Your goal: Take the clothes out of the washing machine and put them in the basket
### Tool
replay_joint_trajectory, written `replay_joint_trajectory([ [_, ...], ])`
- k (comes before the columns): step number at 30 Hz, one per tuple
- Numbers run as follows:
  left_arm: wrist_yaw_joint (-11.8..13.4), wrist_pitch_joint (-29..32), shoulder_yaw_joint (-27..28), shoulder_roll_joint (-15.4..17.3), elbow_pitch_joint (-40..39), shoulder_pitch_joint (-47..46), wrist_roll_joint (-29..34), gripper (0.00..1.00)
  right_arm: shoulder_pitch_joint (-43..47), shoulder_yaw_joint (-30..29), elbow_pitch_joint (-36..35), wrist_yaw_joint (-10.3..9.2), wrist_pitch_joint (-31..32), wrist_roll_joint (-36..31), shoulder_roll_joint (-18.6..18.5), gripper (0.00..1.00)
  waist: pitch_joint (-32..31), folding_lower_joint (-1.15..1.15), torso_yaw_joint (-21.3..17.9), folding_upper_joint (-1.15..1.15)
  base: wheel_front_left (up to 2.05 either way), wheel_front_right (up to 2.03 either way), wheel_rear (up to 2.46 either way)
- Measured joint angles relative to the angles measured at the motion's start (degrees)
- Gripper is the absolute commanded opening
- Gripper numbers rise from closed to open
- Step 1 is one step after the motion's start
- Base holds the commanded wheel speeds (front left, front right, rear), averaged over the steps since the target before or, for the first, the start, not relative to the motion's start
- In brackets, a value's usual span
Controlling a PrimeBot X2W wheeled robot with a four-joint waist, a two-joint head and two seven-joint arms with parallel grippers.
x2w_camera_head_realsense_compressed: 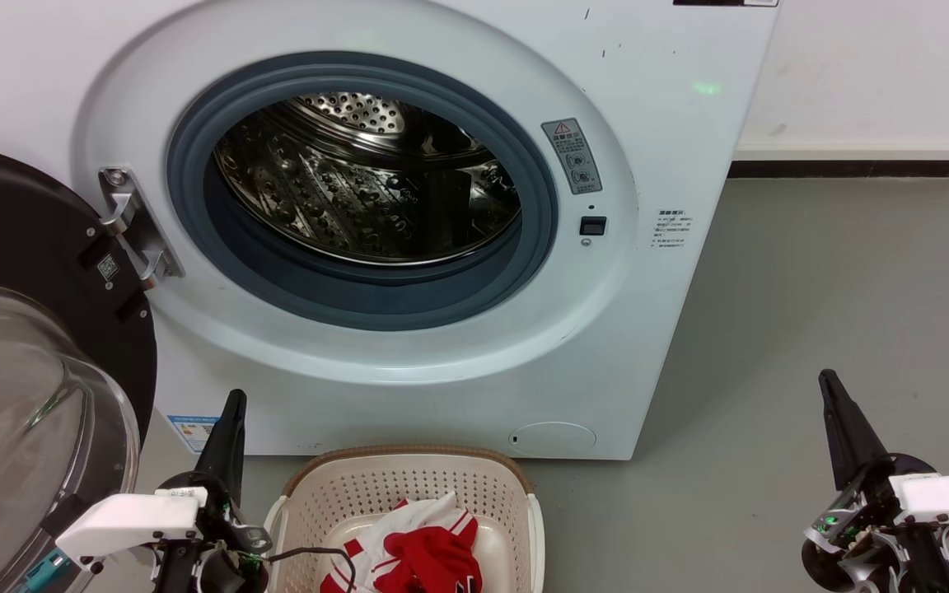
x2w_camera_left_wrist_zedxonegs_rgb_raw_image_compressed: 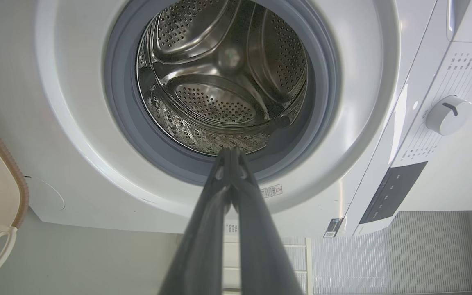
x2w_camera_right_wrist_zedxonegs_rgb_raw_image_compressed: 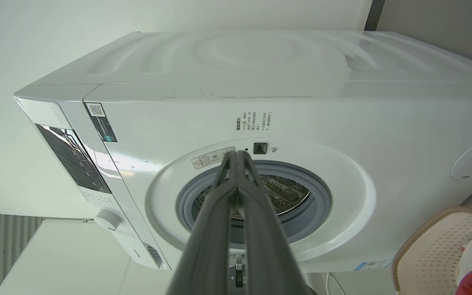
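Observation:
The white washing machine (x2w_camera_head_realsense_compressed: 409, 362) stands ahead with its porthole open; its shiny steel drum (x2w_camera_head_realsense_compressed: 367, 177) holds no fabric that I can see. Red and white clothes (x2w_camera_head_realsense_compressed: 417, 552) lie in the cream basket (x2w_camera_head_realsense_compressed: 409, 478) on the floor in front of it. My left gripper (x2w_camera_head_realsense_compressed: 234, 403) is shut at the lower left, just left of the basket, holding nothing. Over at the lower right my right gripper (x2w_camera_head_realsense_compressed: 827, 380) is shut and empty above bare floor. The left wrist view looks into the drum (x2w_camera_left_wrist_zedxonegs_rgb_raw_image_compressed: 223, 78) past the shut left gripper (x2w_camera_left_wrist_zedxonegs_rgb_raw_image_compressed: 231, 152); the right gripper (x2w_camera_right_wrist_zedxonegs_rgb_raw_image_compressed: 236, 153) points at the washing machine (x2w_camera_right_wrist_zedxonegs_rgb_raw_image_compressed: 260, 123).
The black-framed glass door (x2w_camera_head_realsense_compressed: 21, 371) hangs open at the left, close to my left arm. Grey floor (x2w_camera_head_realsense_compressed: 812, 329) stretches right of the machine to a white wall with a dark skirting. A control dial (x2w_camera_left_wrist_zedxonegs_rgb_raw_image_compressed: 449, 114) sits on the machine's panel.

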Motion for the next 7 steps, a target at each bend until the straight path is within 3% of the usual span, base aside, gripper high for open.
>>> replay_joint_trajectory([
  [7,0.0,0.0,0.01,-0.01,0.0,-0.05,-0.05,0.0,0.0,-0.16,0.02,0.0,0.14,-0.03,0.09,0.0,0.0,0.0,0.0,0.0,0.0,0.0,0.0],
])
